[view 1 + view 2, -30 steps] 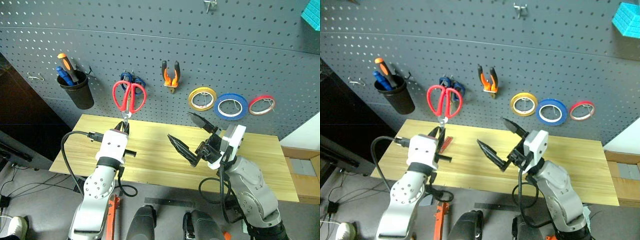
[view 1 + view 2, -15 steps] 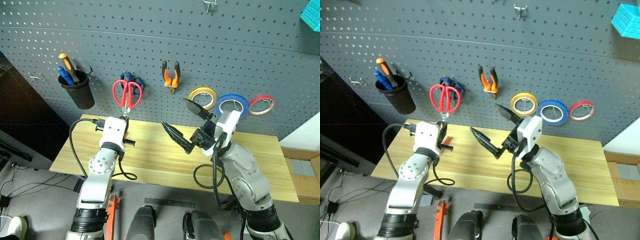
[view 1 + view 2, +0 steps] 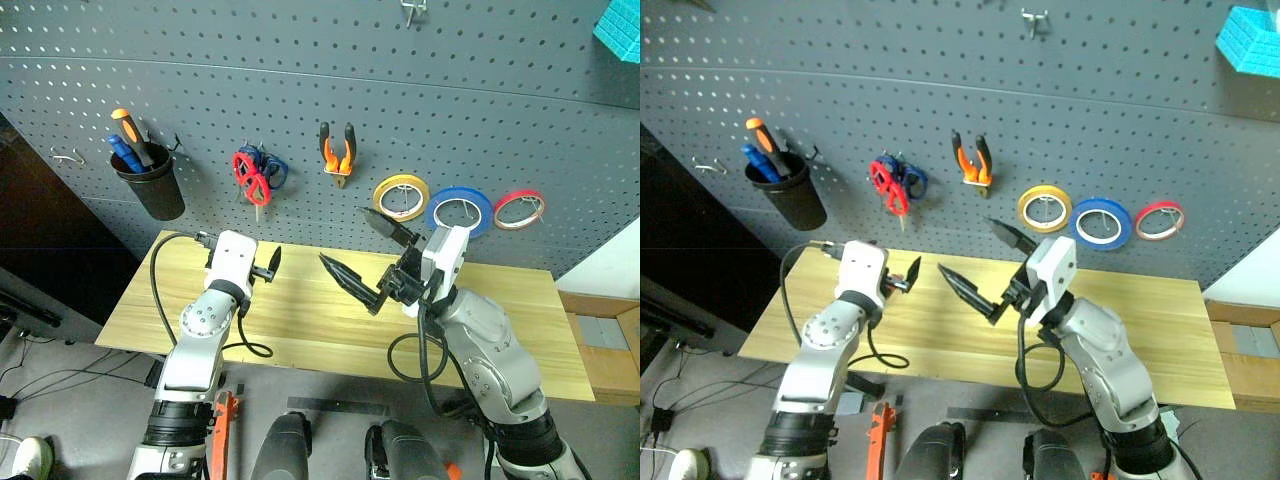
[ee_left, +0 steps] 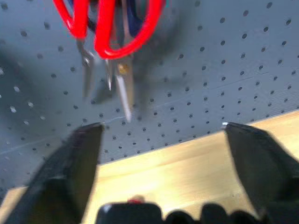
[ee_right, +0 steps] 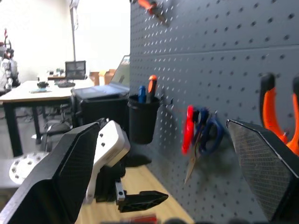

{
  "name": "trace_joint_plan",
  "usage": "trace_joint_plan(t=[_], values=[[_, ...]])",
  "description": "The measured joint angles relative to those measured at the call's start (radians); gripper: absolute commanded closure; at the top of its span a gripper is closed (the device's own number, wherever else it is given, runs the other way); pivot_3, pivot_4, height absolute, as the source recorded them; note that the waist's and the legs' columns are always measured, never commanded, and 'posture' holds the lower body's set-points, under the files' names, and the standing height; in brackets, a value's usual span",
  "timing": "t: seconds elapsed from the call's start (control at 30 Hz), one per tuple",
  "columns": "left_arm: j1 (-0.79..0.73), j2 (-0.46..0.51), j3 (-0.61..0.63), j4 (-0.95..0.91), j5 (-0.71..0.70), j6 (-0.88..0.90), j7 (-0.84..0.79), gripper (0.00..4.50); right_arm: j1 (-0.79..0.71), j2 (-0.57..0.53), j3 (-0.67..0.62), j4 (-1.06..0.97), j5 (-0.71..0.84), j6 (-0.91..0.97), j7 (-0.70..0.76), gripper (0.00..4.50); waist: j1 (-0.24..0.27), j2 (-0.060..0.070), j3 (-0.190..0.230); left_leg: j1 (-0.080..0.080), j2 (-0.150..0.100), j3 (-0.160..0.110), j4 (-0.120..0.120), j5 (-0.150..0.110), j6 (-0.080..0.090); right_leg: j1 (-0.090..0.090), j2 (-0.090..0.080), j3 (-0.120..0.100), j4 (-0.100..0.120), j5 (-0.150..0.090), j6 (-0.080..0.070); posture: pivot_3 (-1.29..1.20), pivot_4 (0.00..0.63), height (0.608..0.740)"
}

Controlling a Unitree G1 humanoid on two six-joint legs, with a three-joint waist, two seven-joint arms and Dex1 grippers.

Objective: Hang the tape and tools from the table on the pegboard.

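The red-handled scissors (image 3: 250, 177) hang blades down on a hook of the dark grey pegboard (image 3: 500, 100), in front of blue-handled scissors (image 3: 274, 170). My left gripper (image 3: 250, 265) is open just below and in front of them, over the table (image 3: 500, 330), holding nothing; in the left wrist view the scissors (image 4: 110, 28) hang above its spread fingers (image 4: 77, 158). The orange-and-black pliers (image 3: 340, 150) and the blue tape (image 3: 460, 212) hang on the board. My right gripper (image 3: 370, 255) is open and empty above the table's middle. A small red thing (image 5: 140, 218) lies on the table under the left gripper.
A black cup (image 3: 148, 190) with an orange-and-black screwdriver hangs at the board's left. A yellow roll (image 3: 402, 195) and a red roll (image 3: 520, 208) flank the blue tape. Bare hooks (image 3: 415, 10) sit higher up. A teal object (image 3: 625, 25) is at the top right.
My left gripper was shut on the red scissors' blades; it has opened, let go and sunk toward the table. The scissors now hang free, tilted. The right gripper stays open.
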Motion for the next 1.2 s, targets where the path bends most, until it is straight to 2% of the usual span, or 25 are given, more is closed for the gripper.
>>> trace_joint_plan(t=[0.1, 0.2, 0.3, 0.43, 0.47, 0.57, 0.87, 1.2], values=[[0.116, 0.027, 0.011, 0.013, -0.014, 0.045, -0.027, 0.03, 0.055, -0.069, 0.053, 0.005, -0.067, -0.008, 0.032, 0.00, -0.006, 0.000, 0.000, 0.001, 0.001, 0.001, -0.001, 0.000, 0.000, 0.000, 0.000, 0.000, 0.000, 0.000, 0.000, 0.14, 0.164, 0.740], [0.185, 0.043, 0.049, 0.018, -0.031, 0.110, -0.035, 0.03, 0.070, -0.119, 0.136, 0.049, -0.153, 0.001, 0.056, 0.00, -0.001, 0.000, 0.000, 0.001, 0.001, -0.001, 0.000, 0.000, 0.000, 0.000, 0.000, -0.001, 0.000, -0.001, -0.001, 0.17, 0.198, 0.740], [0.179, 0.112, 0.119, 0.020, -0.056, 0.175, -0.045, 0.03, 0.000, -0.051, 0.219, 0.105, -0.231, 0.036, 0.034, 0.00, 0.001, 0.000, 0.004, 0.001, 0.002, -0.005, 0.000, 0.001, 0.000, 0.000, 0.001, -0.005, 0.001, -0.002, -0.001, 0.19, 0.218, 0.740], [0.106, 0.183, 0.149, 0.058, -0.072, 0.201, -0.091, 0.03, -0.082, 0.027, 0.263, 0.124, -0.268, 0.091, 0.011, 0.00, 0.017, 0.004, 0.009, 0.002, 0.002, -0.005, 0.000, 0.001, 0.000, 0.002, -0.001, -0.007, 0.000, -0.003, -0.002, 0.21, 0.260, 0.740], [0.061, 0.197, 0.138, 0.104, -0.074, 0.203, -0.111, 0.03, -0.105, 0.052, 0.265, 0.136, -0.269, 0.114, 0.006, 0.00, 0.025, 0.005, 0.014, 0.003, 0.001, -0.005, 0.000, 0.001, 0.000, 0.002, -0.002, -0.007, 0.000, -0.005, -0.007, 0.21, 0.273, 0.740], [-0.056, 0.229, 0.110, 0.223, -0.074, 0.196, -0.156, 0.03, -0.165, 0.092, 0.265, 0.153, -0.268, 0.177, -0.006, 0.00, 0.035, 0.003, 0.031, 0.001, 0.001, -0.005, 0.000, 0.001, 0.000, 0.002, -0.002, -0.007, -0.001, -0.005, -0.007, 0.22, 0.303, 0.740], [-0.248, 0.241, 0.010, 0.391, -0.078, 0.193, -0.282, 0.03, -0.213, 0.074, 0.226, 0.156, -0.262, 0.286, -0.007, 0.00, 0.027, 0.003, 0.095, -0.004, 0.002, -0.009, -0.003, 0.000, -0.001, -0.002, -0.003, -0.015, 0.000, -0.004, -0.009, 0.20, 0.378, 0.740], [-0.395, 0.267, -0.003, 0.579, -0.049, 0.165, -0.245, 0.03, -0.225, 0.077, 0.195, 0.121, -0.258, 0.352, -0.016, 0.00, 0.025, 0.004, 0.142, -0.005, 0.003, -0.012, -0.004, 0.001, -0.003, -0.002, -0.003, -0.019, 0.001, -0.008, -0.004, 0.21, 0.410, 0.740]])
